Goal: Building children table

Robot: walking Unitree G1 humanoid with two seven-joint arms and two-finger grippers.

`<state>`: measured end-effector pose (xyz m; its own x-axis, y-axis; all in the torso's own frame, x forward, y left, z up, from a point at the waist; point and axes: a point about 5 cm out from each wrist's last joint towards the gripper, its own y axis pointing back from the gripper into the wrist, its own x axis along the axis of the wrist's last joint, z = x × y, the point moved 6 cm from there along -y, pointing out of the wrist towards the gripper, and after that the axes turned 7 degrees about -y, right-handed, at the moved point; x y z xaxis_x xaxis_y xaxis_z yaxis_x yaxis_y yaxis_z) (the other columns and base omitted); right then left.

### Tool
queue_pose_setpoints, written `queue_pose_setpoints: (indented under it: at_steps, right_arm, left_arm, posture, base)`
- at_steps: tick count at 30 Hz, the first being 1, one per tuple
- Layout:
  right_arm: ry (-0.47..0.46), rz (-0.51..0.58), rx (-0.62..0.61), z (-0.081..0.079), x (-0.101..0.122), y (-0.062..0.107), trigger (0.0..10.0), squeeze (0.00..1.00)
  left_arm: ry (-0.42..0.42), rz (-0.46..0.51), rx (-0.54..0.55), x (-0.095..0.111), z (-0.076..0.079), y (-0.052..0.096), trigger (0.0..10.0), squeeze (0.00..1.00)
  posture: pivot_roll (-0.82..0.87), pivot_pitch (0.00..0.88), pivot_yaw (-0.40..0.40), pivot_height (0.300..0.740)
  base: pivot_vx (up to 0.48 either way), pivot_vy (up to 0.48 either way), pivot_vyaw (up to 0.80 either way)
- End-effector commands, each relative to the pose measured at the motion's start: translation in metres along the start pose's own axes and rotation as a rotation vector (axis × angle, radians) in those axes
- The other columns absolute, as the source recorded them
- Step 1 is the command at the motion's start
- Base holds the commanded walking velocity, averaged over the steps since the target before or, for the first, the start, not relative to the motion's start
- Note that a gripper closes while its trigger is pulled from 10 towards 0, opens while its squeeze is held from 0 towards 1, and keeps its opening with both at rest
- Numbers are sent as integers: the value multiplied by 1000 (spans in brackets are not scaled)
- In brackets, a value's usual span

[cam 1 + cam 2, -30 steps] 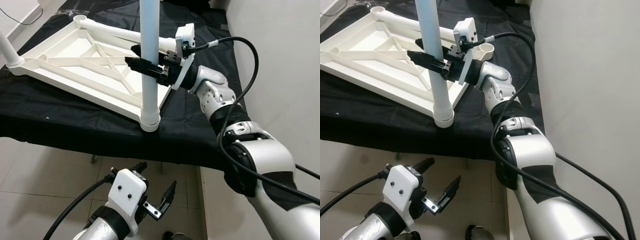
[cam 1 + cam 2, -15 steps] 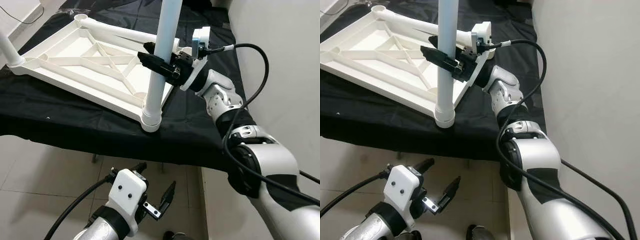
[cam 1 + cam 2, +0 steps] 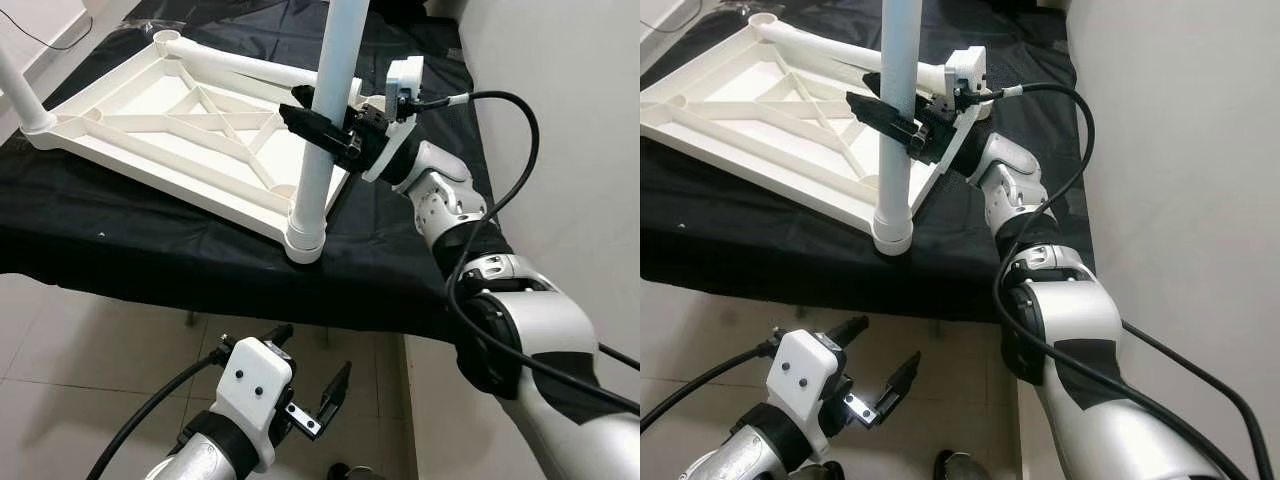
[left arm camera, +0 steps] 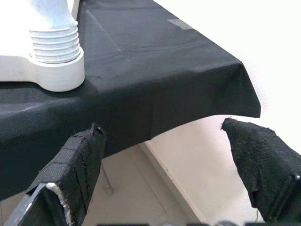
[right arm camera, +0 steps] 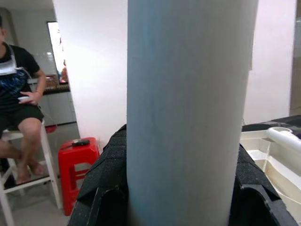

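So the white tabletop (image 3: 170,130) is lying upside down on a table (image 3: 150,250) covered in black cloth, ribbed underside facing up. One white leg (image 3: 325,110) stands in the corner socket (image 3: 304,240) nearest the robot, at the edge of the table, leaning slightly. The right tool (image 3: 318,128) is clamped on that leg about midway up, one black finger on each side, and in the right wrist view the leg runs straight between the fingers (image 5: 106,188). Another leg (image 3: 250,68) lies along the far edge of the tabletop, and there's one more leg (image 3: 22,95) standing at the left corner.

The left tool (image 3: 312,385) hangs low over the tiled floor (image 3: 90,350) in front of the table, fingers spread apart and holding nothing.

Behind it all, a person (image 5: 19,99) sits on a white stool (image 5: 26,179) beside a small red stool (image 5: 77,165).
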<state>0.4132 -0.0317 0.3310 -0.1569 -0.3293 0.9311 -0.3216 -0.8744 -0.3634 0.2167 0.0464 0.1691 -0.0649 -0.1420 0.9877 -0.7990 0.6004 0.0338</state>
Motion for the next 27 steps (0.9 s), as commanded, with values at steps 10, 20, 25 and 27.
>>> queue_pose_setpoints:
  at_steps: [10,20,25,27]
  right_arm:
    - [-61,-169,-164,16,-58,25,0,0]
    - [-34,-118,-159,17,-46,25,0,0]
    - [-8,-120,-139,14,-46,25,0,0]
    - [-1,-119,-148,15,-46,25,0,0]
  left_arm:
    - [6,-25,-15,-8,3,1,10000,0]
    - [8,-28,-17,-9,4,1,10000,0]
    - [8,-29,-18,-10,4,1,10000,0]
    - [7,-29,-18,-10,3,1,10000,0]
  posture:
    - [177,286,-95,740]
    - [176,278,-96,740]
    - [175,278,-96,740]
    - [175,279,-95,740]
  base:
    - [0,0,0]
    - [0,0,0]
    - [0,0,0]
    - [0,0,0]
